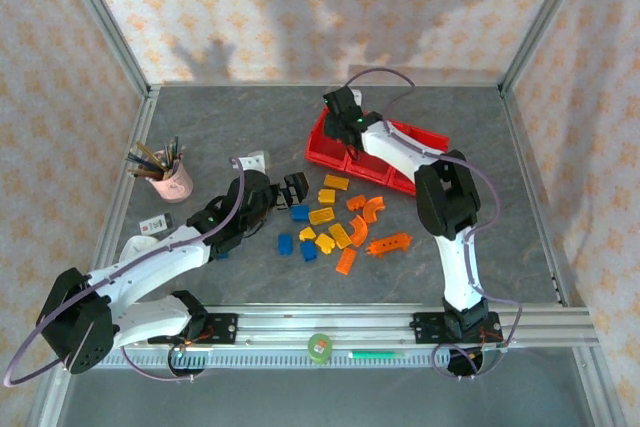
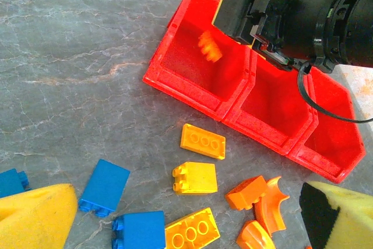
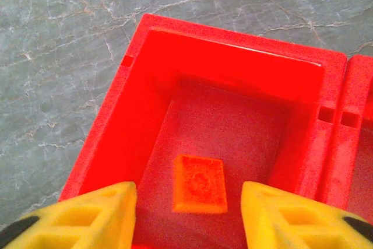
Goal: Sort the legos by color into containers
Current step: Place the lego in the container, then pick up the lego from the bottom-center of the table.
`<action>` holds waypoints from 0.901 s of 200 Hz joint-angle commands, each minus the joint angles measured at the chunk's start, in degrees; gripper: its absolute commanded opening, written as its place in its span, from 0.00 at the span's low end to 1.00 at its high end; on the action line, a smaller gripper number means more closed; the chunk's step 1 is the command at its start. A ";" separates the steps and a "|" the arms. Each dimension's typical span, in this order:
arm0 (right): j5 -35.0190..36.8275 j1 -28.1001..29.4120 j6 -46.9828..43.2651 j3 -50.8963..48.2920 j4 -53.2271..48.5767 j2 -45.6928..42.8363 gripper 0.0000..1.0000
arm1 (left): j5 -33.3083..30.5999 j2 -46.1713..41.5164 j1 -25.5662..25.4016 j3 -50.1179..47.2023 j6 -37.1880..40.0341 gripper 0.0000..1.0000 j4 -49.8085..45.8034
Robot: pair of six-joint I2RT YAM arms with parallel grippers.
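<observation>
1. Right wrist view: my right gripper (image 3: 186, 202) hangs released over the end bin (image 3: 233, 71) at frame centre. The orange brick (image 3: 199, 183) is inside it, free of both fingers, so the drop looks done.
2. Left wrist view: my left gripper (image 2: 187, 208) is spread wide at the lower edge, above loose legos (image 2: 195, 178), apparently placed to pick next.
3. These lie unsorted on the counter (image 2: 70, 56).

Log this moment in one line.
right hand: open over end bin | orange lego: inside that bin | left hand: open above loose legos
</observation>
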 commanded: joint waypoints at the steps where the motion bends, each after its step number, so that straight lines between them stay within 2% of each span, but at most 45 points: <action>1: 1.23 0.27 -1.46 1.52 -2.15 -2.90 0.56 | 0.97 0.51 0.39 2.11 1.37 0.99 0.04; 29: 0.64 0.44 -0.20 -4.51 -2.73 -9.31 0.61 | 2.77 0.55 0.39 2.32 1.33 0.99 -0.64; 67: -0.27 0.79 3.05 -20.16 -1.72 -22.33 0.70 | 6.76 0.02 -0.25 1.97 1.12 0.99 -1.86; 120: 0.74 1.55 10.37 -39.02 -5.77 -38.52 0.77 | 6.21 -0.46 -5.87 1.75 1.29 0.99 -4.22; 180: 6.48 9.97 23.47 -53.65 -13.11 -49.77 0.82 | 4.94 -1.80 -11.79 -0.29 -1.04 0.99 -3.30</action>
